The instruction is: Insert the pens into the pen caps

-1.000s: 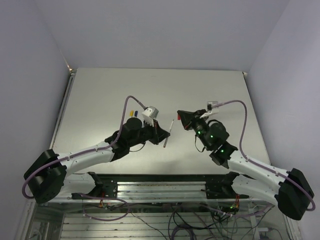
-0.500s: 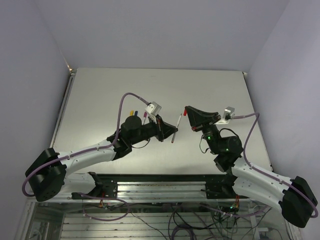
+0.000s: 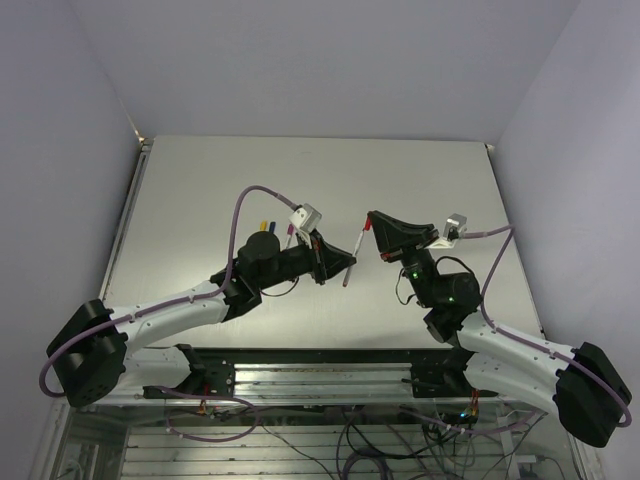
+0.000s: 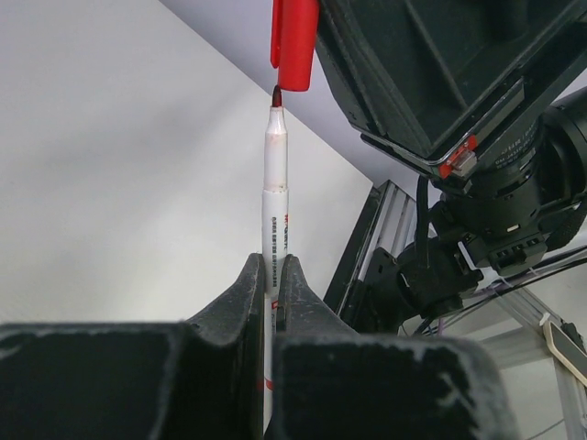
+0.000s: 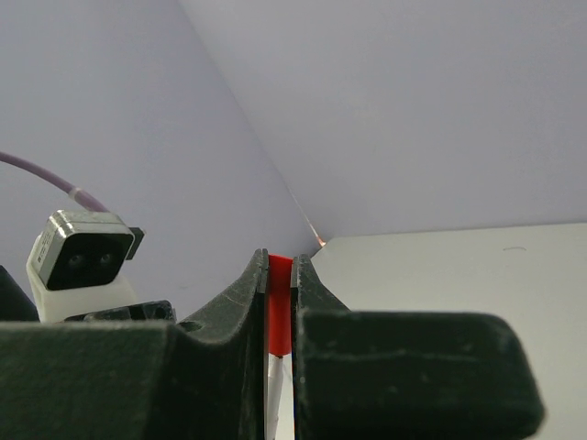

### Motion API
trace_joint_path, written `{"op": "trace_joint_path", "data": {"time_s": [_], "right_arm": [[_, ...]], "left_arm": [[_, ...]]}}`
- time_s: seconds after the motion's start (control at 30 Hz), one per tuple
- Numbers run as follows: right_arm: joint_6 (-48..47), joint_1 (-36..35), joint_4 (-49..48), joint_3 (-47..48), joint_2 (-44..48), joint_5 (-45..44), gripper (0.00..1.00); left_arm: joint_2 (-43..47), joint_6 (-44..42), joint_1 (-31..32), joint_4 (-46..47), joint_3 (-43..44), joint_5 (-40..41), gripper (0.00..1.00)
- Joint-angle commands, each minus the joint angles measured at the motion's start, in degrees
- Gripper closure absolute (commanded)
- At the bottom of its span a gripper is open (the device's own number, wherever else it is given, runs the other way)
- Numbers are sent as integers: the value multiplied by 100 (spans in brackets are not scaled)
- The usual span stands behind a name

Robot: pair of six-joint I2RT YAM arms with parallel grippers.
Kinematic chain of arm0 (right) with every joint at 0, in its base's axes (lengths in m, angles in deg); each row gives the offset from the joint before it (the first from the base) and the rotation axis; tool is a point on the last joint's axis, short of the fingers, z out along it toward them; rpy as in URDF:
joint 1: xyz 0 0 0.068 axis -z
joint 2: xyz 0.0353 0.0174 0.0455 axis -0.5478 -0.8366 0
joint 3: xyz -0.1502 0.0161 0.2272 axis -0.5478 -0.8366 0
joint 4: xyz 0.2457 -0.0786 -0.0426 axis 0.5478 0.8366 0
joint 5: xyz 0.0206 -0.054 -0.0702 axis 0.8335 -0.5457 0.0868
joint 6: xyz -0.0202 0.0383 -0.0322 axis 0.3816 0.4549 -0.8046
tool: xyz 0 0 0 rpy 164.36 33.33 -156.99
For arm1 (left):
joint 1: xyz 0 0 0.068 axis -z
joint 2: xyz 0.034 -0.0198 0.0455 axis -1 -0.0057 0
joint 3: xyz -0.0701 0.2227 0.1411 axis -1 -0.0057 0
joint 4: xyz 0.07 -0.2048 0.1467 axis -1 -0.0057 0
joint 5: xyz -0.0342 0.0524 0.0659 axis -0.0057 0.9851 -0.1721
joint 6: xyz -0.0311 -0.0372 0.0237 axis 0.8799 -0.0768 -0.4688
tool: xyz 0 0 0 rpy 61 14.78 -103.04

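Red cap, top beyond frame; pen base between fingers.

Soft, even light fills all three views; the worktop carries a mild sheen with only faint, diffuse shadows; in both wrist views the near jaws are dark and blurred; farther parts look sharper.

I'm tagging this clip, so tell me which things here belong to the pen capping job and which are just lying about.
Part of the job: red-tipped pen, clamped in the left gripper; red cap, clamped in the right gripper.
Just lying about: purple cables; metal frame at the table's near edge.
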Motion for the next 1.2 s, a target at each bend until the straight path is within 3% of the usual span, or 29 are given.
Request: {"op": "trace_joint_path", "data": {"time_s": [0.0,1.17], "right_arm": [[-82,12,-294,-42,49,-34,100],[356,-37,-401,-291,-319,251,100]], "left_arm": [[20,-80,25,256,150,-231,93],[-38,107,24,713,7,54,93]]}}
